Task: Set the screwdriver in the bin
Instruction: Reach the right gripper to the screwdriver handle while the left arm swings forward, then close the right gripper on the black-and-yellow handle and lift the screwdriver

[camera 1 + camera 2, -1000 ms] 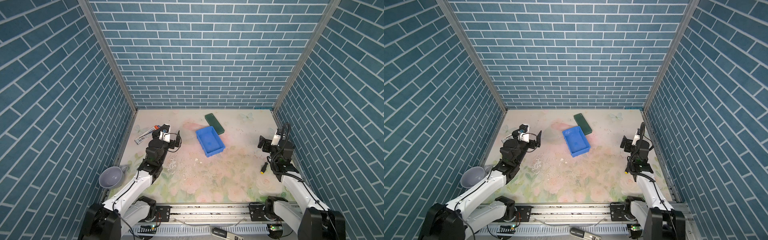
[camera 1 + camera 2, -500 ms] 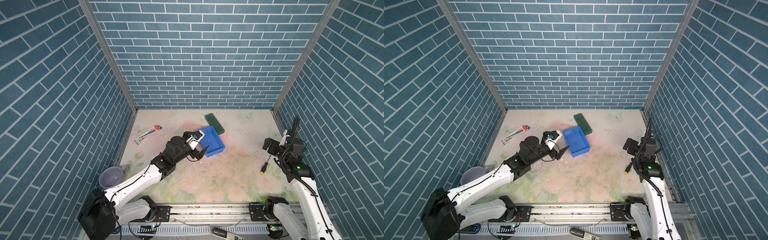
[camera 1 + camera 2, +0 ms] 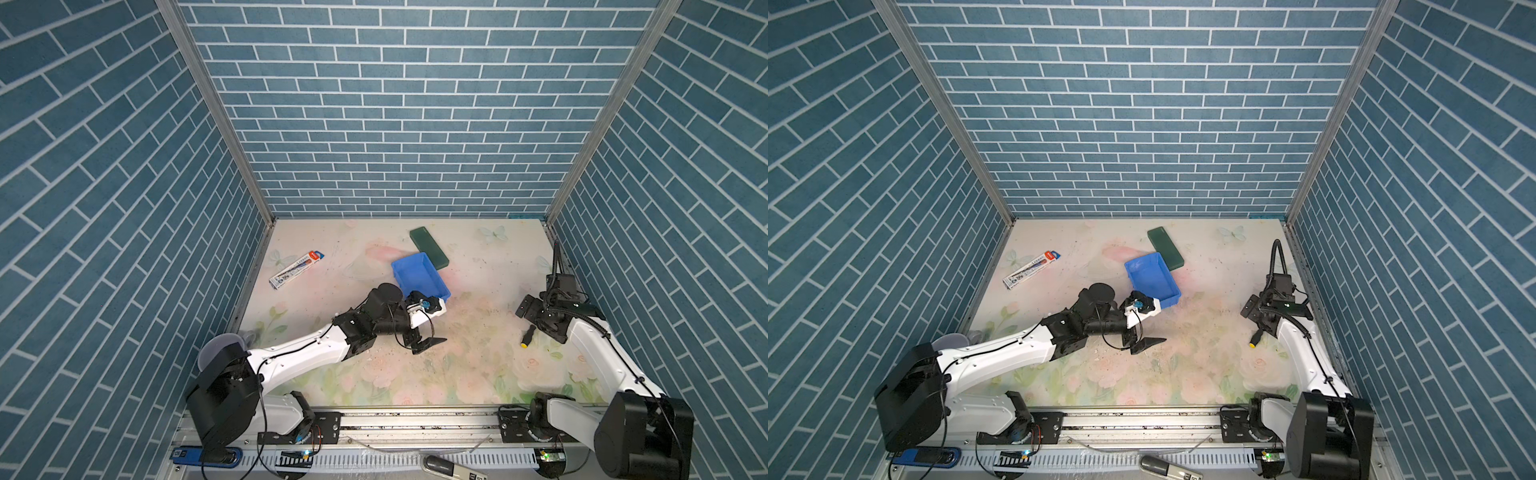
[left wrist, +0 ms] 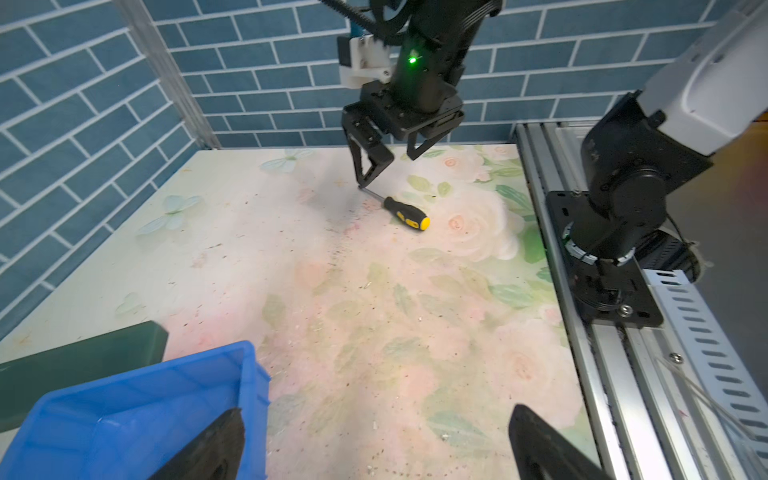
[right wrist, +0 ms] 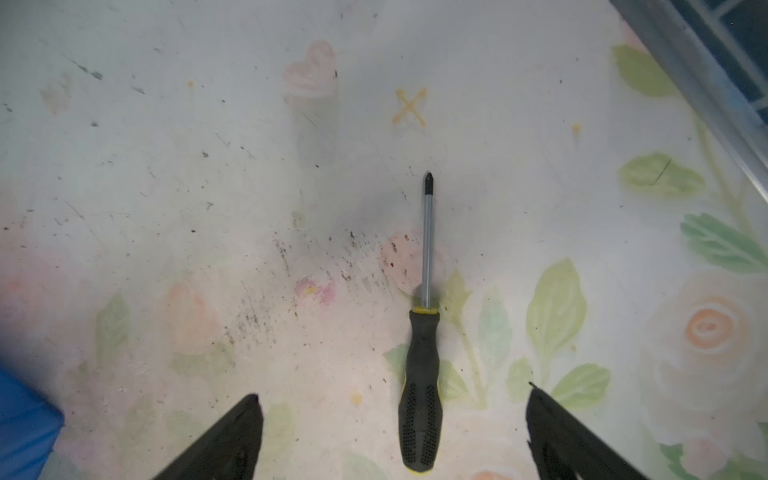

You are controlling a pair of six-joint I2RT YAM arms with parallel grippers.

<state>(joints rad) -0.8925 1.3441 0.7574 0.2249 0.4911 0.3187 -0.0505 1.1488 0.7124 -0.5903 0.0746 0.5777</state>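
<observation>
Nothing done yet: screwdriver [image 5: 420, 374] lies on the counter [image 5: 166, 166], right end effector [image 5: 392, 392] poised above, jaws spread; bin [image 3: 417, 274] looks empty.

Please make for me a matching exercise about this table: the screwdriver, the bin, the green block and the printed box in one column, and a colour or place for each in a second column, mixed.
1. screwdriver
2. bin
3. green block
4. printed box

A. bright blue, open-topped
B. white, blue and red, at the far left
C. black and yellow, at the right side
D. dark green, just behind the bin

Pairs: 1-C, 2-A, 3-D, 4-B
</observation>
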